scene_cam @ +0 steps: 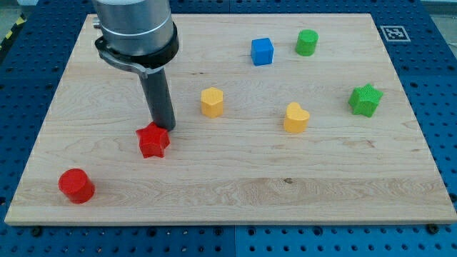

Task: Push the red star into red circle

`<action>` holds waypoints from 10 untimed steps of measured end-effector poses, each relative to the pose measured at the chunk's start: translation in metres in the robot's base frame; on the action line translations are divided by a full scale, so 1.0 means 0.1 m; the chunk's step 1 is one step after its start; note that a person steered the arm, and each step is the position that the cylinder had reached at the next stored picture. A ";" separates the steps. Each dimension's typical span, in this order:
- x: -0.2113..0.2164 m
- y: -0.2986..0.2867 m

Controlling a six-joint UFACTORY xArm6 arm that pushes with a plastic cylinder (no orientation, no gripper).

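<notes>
We see my tip touching the red star at its upper right edge. It is a bare rod, holding nothing. The red circle sits lower left.

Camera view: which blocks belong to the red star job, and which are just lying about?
Job:
red star, with my tip at its upper-right edge
red circle

Lying about:
yellow hexagon
yellow heart
blue cube
green cylinder
green star

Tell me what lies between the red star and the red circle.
Nothing: in the camera view only bare board separates the red star from the red circle. My tip sits at the star's upper right.
</notes>
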State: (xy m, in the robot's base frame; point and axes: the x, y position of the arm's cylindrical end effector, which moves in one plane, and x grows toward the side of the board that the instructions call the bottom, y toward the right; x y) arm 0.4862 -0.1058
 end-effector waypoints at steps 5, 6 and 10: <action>0.68 -0.05; 0.69 -0.19; 0.69 -0.56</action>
State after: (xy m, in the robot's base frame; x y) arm 0.5547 -0.1620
